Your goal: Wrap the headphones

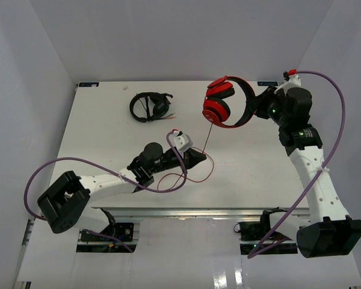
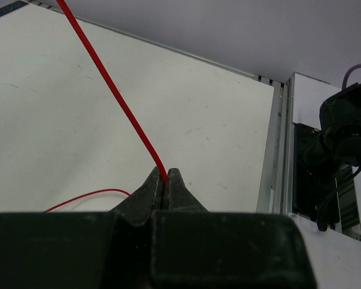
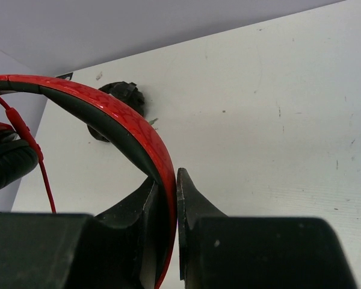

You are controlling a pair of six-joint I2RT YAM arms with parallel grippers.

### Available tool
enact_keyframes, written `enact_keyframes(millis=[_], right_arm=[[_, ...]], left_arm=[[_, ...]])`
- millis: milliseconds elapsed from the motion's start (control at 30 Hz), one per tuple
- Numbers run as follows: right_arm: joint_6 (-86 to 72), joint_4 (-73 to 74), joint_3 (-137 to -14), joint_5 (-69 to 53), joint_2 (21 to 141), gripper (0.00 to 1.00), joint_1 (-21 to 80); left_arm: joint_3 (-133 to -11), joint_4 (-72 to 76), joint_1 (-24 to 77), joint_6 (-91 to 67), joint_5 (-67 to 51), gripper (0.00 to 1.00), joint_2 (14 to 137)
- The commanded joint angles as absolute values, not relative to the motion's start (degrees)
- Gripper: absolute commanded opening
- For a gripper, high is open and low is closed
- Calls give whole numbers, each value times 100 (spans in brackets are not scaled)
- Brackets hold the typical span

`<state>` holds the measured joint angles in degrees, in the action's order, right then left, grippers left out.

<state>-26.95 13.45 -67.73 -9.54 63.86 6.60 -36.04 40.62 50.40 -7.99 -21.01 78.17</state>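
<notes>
The red headphones (image 1: 224,103) hang in the air above the far right of the table. My right gripper (image 1: 257,108) is shut on their red headband (image 3: 129,123), which runs between its jaws. Their thin red cable (image 1: 208,133) runs taut from the ear cups down to my left gripper (image 1: 201,154), which is shut on it near the table's middle. In the left wrist view the cable (image 2: 114,99) enters the closed jaws from the upper left. The slack cable (image 1: 192,177) loops on the table beside the left gripper.
All-black headphones (image 1: 150,106) lie at the far left of the white table (image 1: 108,132); they show behind the headband in the right wrist view (image 3: 117,99). The table's right edge and a rail (image 2: 277,144) show in the left wrist view.
</notes>
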Motion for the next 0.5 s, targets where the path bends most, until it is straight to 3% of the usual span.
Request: enact_keyframes(millis=[0, 467], right_arm=[[-2782, 565, -6886, -481, 6263, 8, 637], [-2298, 589, -6706, -202, 6126, 8, 888]], left_arm=[[-3382, 3710, 5177, -870, -2853, 4, 8078], [-3582, 3300, 5190, -720, -3440, 11, 8376]])
